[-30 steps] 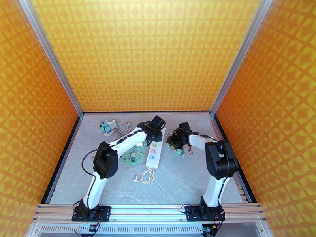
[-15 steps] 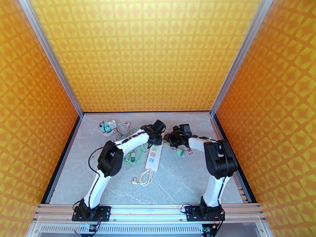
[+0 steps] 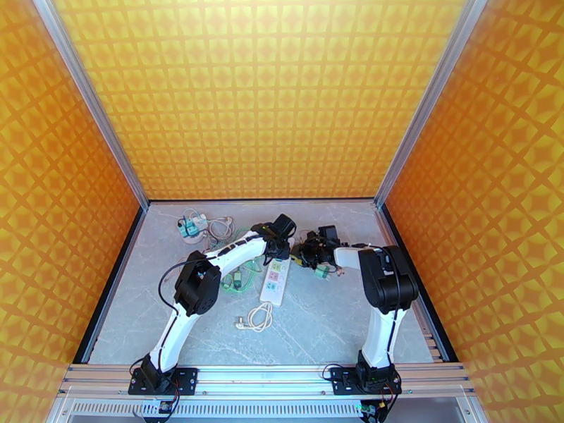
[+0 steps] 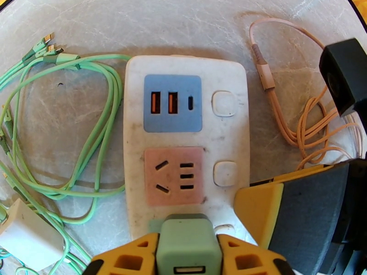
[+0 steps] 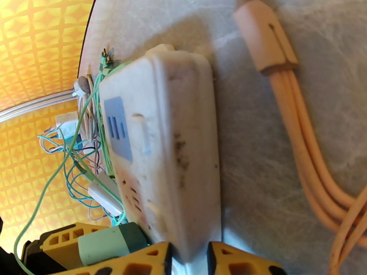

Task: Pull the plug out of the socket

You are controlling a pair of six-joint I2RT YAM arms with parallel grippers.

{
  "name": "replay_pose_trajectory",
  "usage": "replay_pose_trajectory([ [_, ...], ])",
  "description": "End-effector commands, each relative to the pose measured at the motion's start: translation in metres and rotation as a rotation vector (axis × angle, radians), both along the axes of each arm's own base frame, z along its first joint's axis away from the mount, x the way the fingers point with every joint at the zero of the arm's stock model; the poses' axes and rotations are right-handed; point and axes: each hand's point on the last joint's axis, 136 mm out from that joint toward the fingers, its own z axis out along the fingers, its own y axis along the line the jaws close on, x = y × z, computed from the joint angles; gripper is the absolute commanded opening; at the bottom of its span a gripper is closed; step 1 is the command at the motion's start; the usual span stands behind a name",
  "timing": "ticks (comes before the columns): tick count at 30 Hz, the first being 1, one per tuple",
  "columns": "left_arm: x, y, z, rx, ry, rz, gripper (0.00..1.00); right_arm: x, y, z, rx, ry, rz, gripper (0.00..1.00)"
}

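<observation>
The left gripper (image 4: 186, 254) is clamped narrow on the green plug (image 4: 186, 237), with a yellow finger (image 4: 126, 258) pressed to each side of it. The plug sits on the face of the white power strip (image 4: 225, 138) toward its far end, over a green socket. Whether its pins are fully seated cannot be told.

On the strip's face beyond the plug are a pink socket (image 4: 174, 176) and then a blue panel (image 4: 173, 102) with two orange ports, each with a white button beside it.

The right gripper (image 5: 190, 261) meets the same end of the strip from the right. Its fingers (image 5: 238, 264) are tight against either side of the strip's edge — a narrow hold on the strip itself. From this wrist camera the plug (image 5: 108, 244) shows just left of that grip.

From above, the two grippers are close together near the middle of the table (image 3: 338, 326), the left gripper (image 3: 278, 242) just left of the right gripper (image 3: 308, 252). The strip (image 3: 275, 282) runs from them toward the near side and ends at a coiled cord (image 3: 261, 316).

Loose green cables (image 4: 91, 134) lie on the table left of the strip — a peach cable (image 4: 293, 129) lies to its right. A white adapter (image 3: 192, 225) with more wires lies at the far left.
</observation>
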Motion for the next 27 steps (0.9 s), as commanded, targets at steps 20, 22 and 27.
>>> replay_pose_trajectory([
  [20, -0.006, -0.01, 0.029, 0.043, -0.136, -0.079, 0.27, -0.047, -0.037, -0.074, -0.284, 0.313, -0.028, 0.24],
  [22, 0.0, -0.004, 0.038, 0.038, -0.137, -0.059, 0.27, -0.047, -0.038, -0.074, -0.292, 0.313, -0.029, 0.24],
  [27, 0.009, 0.011, 0.06, 0.027, -0.144, -0.033, 0.27, -0.048, -0.04, -0.074, -0.307, 0.31, -0.023, 0.24],
])
